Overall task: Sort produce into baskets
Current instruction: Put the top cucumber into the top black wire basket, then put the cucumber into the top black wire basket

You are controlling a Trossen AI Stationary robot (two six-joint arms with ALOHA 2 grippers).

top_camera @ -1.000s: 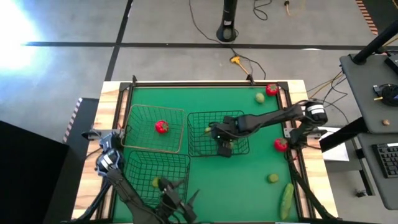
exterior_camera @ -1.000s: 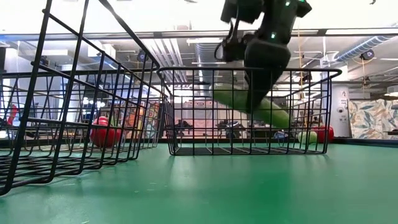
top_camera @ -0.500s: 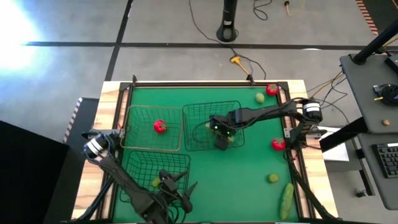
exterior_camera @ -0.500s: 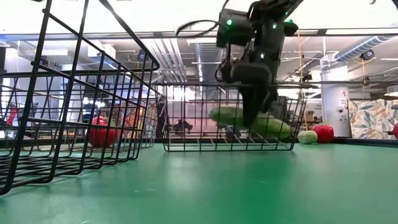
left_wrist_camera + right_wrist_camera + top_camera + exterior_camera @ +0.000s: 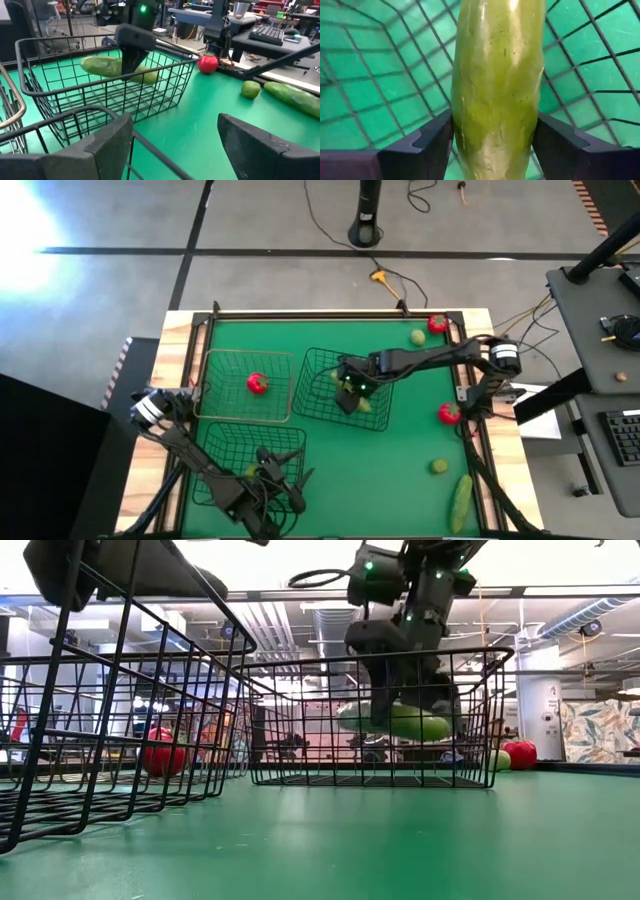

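Note:
My right gripper (image 5: pixel 350 393) is shut on a long green cucumber (image 5: pixel 395 721) inside the middle dark wire basket (image 5: pixel 322 408). The cucumber also shows in the left wrist view (image 5: pixel 105 66). A red tomato (image 5: pixel 258 383) lies in the paler basket (image 5: pixel 212 385) at the far left. A yellow-green fruit (image 5: pixel 250 472) lies in the near-left basket (image 5: pixel 215 465). My left gripper (image 5: pixel 175 145) is open and empty by that basket's near right corner (image 5: pixel 285 488). My right gripper pinches the cucumber's two long sides (image 5: pixel 462 125) between its two fingers (image 5: pixel 420 145), about mid-length. The fingers point down from above and lie across it. The cucumber hangs roughly level, clear of the basket's floor (image 5: pixel 360 780).
Loose on the mat at the right are a tomato (image 5: pixel 437 324) and a yellow-green fruit (image 5: pixel 417 337) at the far corner, a tomato (image 5: pixel 449 413) by the right edge, and a yellow-green fruit (image 5: pixel 439 466) and a cucumber (image 5: pixel 461 500) near the front.
My right gripper has kept the cucumber about where it was, staying shut on it inside the middle basket. That basket has slid leftward and turned about, and now sits skewed on the mat.

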